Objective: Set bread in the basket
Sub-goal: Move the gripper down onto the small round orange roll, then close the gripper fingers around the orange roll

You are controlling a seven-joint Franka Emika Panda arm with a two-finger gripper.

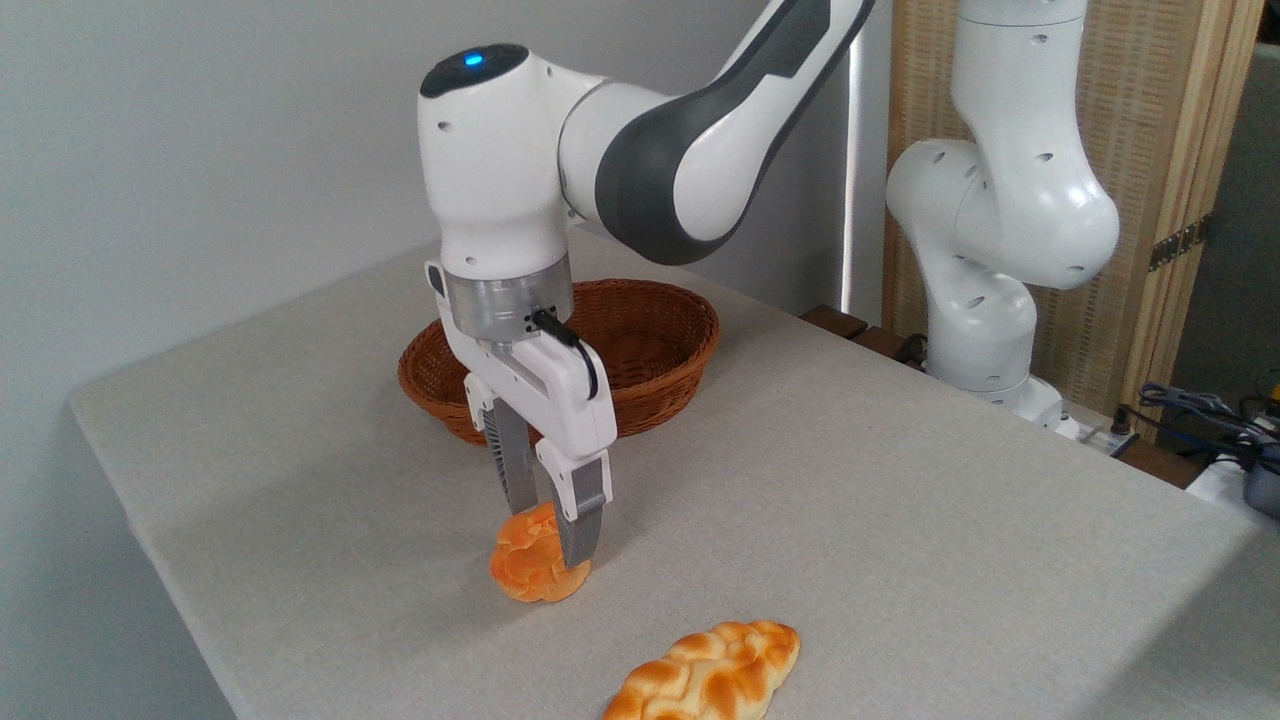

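Bread (530, 565) on the bench (900, 500), away from the edges, at the fingers of the end effector (550, 535), open over it from above. Just in front, to the right: braided loaf (710, 675). Behind the arm, close by: basket (650, 345).

Claw (552, 535) vertical, fingers fully parted, arm bent overhead.
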